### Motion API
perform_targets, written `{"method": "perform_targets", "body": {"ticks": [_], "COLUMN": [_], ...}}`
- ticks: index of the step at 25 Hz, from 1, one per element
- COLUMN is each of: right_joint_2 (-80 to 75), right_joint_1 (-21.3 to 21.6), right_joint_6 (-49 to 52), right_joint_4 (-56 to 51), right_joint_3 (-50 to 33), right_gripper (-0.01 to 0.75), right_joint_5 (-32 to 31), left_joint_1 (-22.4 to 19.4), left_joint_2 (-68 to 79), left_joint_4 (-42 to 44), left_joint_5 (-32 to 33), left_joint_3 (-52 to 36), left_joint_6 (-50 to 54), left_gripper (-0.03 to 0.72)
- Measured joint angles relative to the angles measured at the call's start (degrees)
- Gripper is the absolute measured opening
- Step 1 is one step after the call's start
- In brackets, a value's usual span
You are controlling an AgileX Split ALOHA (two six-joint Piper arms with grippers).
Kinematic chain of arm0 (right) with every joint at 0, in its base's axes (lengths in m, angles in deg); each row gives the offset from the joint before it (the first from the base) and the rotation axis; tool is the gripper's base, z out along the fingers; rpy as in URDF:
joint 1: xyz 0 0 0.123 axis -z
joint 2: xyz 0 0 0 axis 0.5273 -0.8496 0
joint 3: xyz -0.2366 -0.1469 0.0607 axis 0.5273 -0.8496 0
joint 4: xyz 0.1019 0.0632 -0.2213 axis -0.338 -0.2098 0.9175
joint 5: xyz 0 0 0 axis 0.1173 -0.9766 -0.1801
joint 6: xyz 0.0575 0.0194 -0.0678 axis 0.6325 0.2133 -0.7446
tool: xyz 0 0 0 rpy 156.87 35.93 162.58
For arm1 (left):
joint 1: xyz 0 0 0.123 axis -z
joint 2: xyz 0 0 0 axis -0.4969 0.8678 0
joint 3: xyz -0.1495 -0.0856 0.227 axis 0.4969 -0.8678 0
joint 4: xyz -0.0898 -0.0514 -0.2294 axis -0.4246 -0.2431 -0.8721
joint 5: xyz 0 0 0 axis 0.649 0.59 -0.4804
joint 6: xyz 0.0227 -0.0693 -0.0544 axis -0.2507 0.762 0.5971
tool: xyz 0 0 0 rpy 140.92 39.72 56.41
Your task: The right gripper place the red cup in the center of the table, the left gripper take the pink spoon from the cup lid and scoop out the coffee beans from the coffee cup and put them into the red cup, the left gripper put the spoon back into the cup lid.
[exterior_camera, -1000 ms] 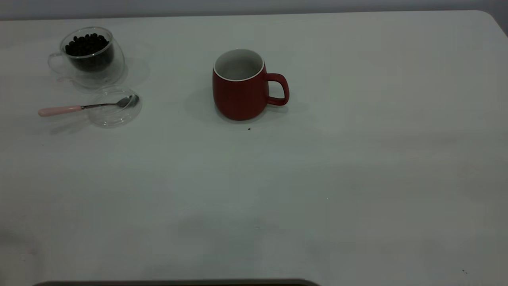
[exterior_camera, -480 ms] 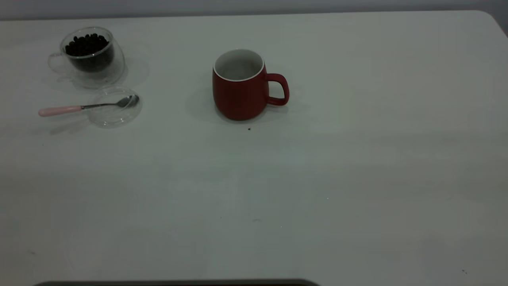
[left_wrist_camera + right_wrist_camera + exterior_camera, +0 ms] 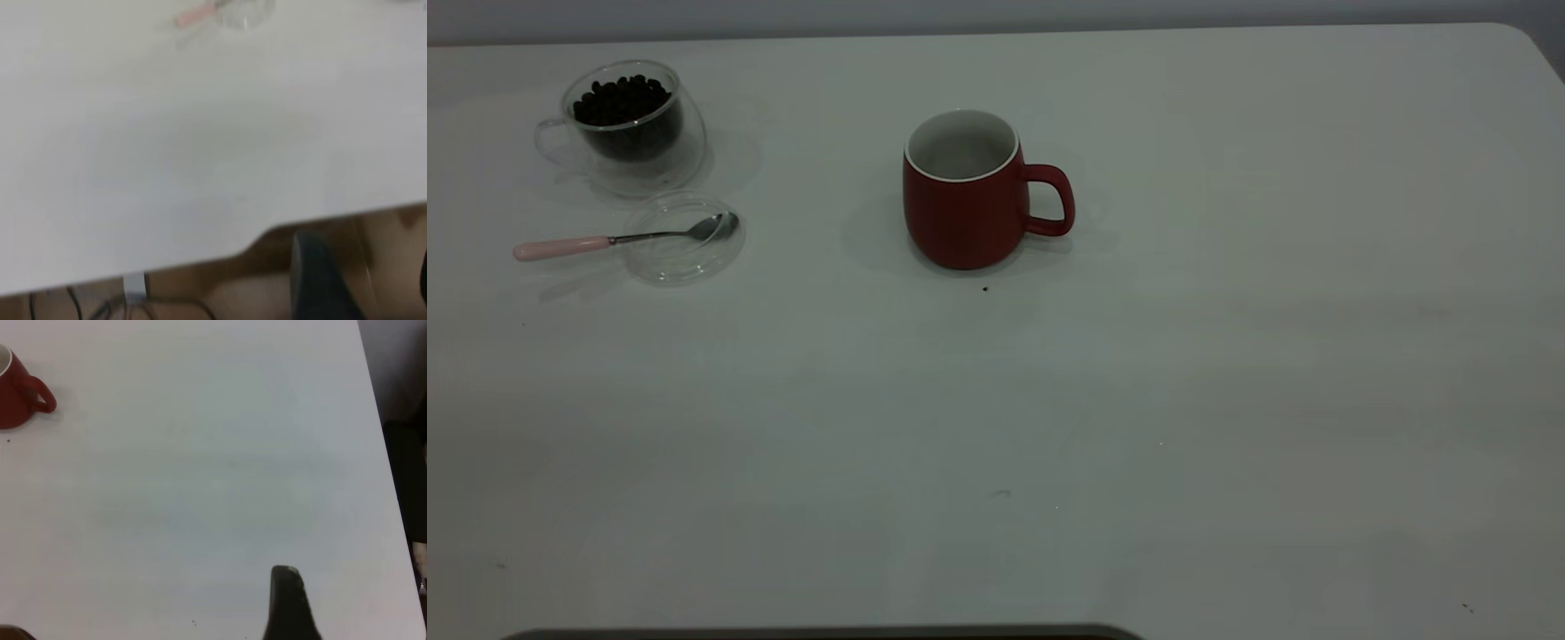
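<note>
Both tools are empty: the left [image 3: 363, 280] is moving, the right [image 3: 333, 603] hangs parked.

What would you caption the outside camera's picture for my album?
Red cup mid-table; pink spoon on cup lid beside bean-filled coffee cup.

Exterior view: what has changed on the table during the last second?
Nothing visibly moved. The red cup, the pink spoon on the cup lid, and the coffee cup with its coffee beans all stand where they were; no claw shows there.

The red cup [image 3: 967, 197] stood upright and empty mid-table, handle toward 3 o'clock. At 10 o'clock, the coffee cup [image 3: 627, 126] held the coffee beans [image 3: 621, 100]. The pink spoon [image 3: 618, 237] lay across the cup lid [image 3: 685, 253].
</note>
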Motion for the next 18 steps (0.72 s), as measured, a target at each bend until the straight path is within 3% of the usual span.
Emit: {"method": "perform_targets", "body": {"ticks": [5, 18], "right_joint_2": [0.0, 0.0], "right_joint_1": [0.0, 0.0], "right_joint_6": [0.0, 0.1], "right_joint_4": [0.0, 0.0], "right_joint_3": [0.0, 0.0], "right_gripper": [0.534, 0.534], "right_joint_5": [0.0, 0.0], "left_joint_1": [0.0, 0.0], "left_joint_2": [-7.2, -7.6], "left_joint_4": [-0.2, -1.7], "left_joint_5": [0.7, 0.9], "left_joint_3": [0.0, 0.0], "left_joint_6": [0.1, 0.2], "left_gripper": [0.434, 0.434]}}
